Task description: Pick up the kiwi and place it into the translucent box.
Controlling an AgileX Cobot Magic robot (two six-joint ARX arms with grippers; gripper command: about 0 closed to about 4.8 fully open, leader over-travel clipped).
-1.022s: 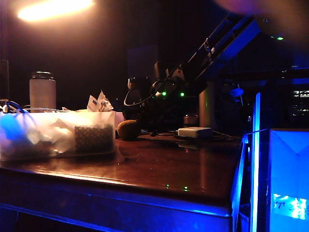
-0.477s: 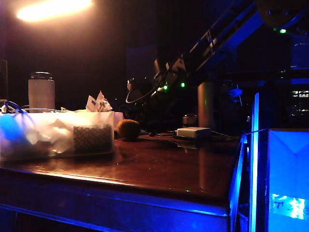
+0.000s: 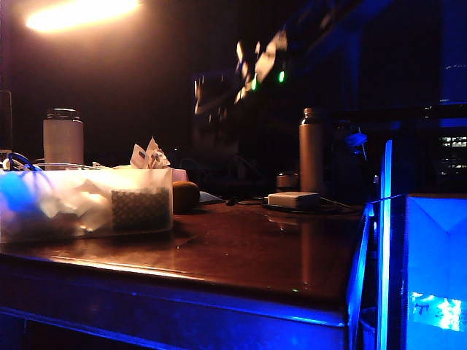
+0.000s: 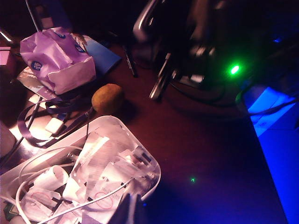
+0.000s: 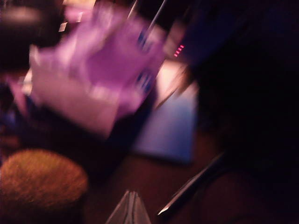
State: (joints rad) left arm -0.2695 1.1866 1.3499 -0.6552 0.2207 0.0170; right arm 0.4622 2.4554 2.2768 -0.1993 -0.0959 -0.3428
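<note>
The brown fuzzy kiwi (image 3: 185, 197) lies on the dark wooden table right beside the end wall of the translucent box (image 3: 87, 204), which holds white paper and a checkered block. In the left wrist view the kiwi (image 4: 107, 99) rests just past the box's rounded rim (image 4: 156, 175). My left gripper (image 4: 133, 211) hovers over that box corner, shut and empty. My right gripper (image 5: 130, 206) is shut with nothing in it, and the kiwi (image 5: 39, 184) sits off to one side of its tips. In the exterior view the right arm (image 3: 257, 64) is a blur high over the table.
A white flask (image 3: 63, 138) stands behind the box, and a metal bottle (image 3: 311, 149) and a small flat white box (image 3: 293, 199) stand at the back. A glowing blue panelled box (image 3: 434, 270) is at the right. A purple bag (image 4: 58, 60), lanyards and a pen (image 4: 130, 65) lie near the kiwi.
The right arm has swung up from low beside the kiwi to high above the table. The kiwi now sits slightly closer to the box. The left arm has stayed still.
</note>
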